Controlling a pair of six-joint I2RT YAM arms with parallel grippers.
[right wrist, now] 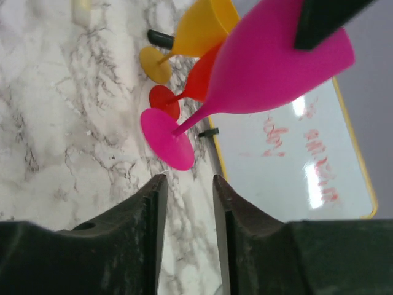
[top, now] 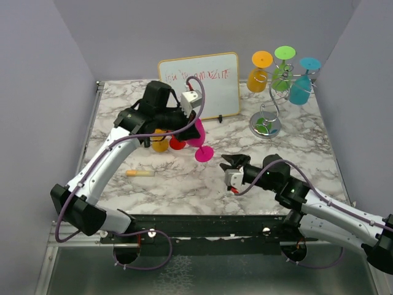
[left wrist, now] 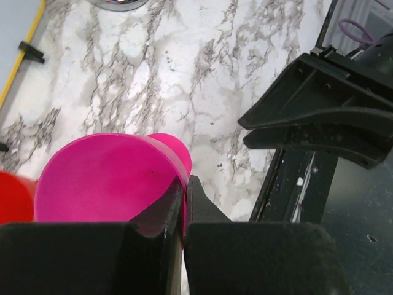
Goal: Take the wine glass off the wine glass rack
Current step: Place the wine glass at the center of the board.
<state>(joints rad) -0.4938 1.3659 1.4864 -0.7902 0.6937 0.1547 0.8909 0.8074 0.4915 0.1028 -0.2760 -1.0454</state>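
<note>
Left hand point(left wrist: 184, 192) clamps the pink wine glass point(top: 198, 136), tilted, left of the wine glass rack point(top: 268, 117); right hand point(right wrist: 188, 179), parted, empty, lies nearer.

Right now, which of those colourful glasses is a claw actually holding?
The pink glass: the left claw pinches its rim. The yellow glass and red glass sit untouched beside it; three more hang on the rack.
</note>
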